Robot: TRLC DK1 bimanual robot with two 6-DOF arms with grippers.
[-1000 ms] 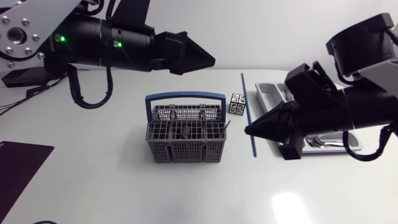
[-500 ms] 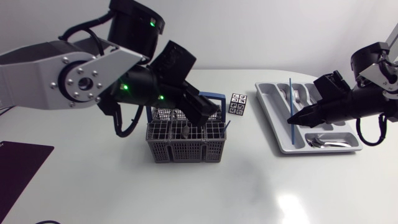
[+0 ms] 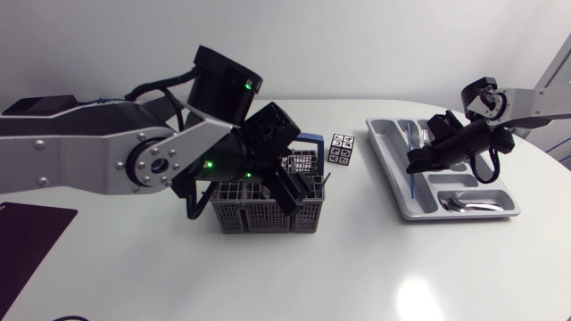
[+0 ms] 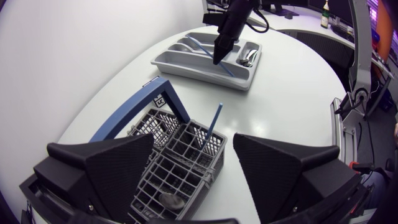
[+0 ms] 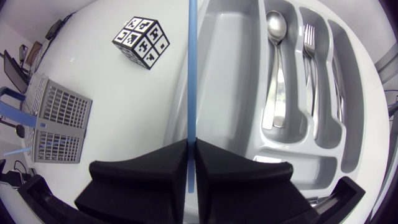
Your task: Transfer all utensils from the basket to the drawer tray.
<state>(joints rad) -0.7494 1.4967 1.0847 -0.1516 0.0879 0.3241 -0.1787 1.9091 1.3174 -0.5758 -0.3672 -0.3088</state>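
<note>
My right gripper [image 5: 191,144] clamps blue stick [image 5: 191,68], long axis running along tray [image 5: 227,81] outer slot. Left gripper [image 4: 193,146] wide over basket [image 4: 163,180].

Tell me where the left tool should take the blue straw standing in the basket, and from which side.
Grip the blue straw on its bare upper stretch, above the basket rim, coming down from above with the open left tool straddling it. Its lower part sits inside a mesh cell and it leans, so only the top is free.
</note>
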